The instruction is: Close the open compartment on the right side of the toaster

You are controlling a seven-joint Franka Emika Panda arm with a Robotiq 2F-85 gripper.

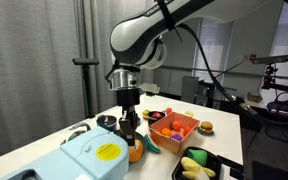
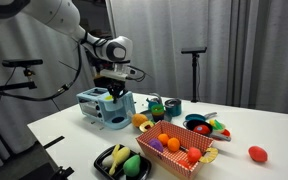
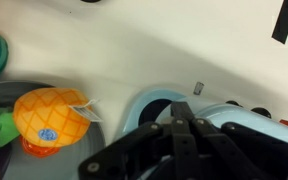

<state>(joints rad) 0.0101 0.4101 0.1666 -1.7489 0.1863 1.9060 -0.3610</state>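
The pale blue toaster (image 1: 89, 158) with a round yellow disc on top (image 1: 108, 151) stands at the table's near corner. It also shows in an exterior view (image 2: 96, 105). Its pale blue side compartment (image 2: 122, 117) sticks out from the body, and in the wrist view its rim surrounds a dark round plate (image 3: 144, 103). My gripper (image 1: 131, 126) points down at that side of the toaster, also seen in an exterior view (image 2: 115, 93). In the wrist view its fingers (image 3: 179, 128) are pressed together over the compartment edge. Whether they touch it is unclear.
A toy pineapple (image 3: 52, 120) lies right beside the compartment. An orange tray of toy food (image 2: 179, 150) and a black tray with a banana (image 2: 122, 162) sit nearby. A teal cup (image 2: 171, 107), a bowl of toys (image 2: 199, 125) and a red toy (image 2: 257, 153) stand further off.
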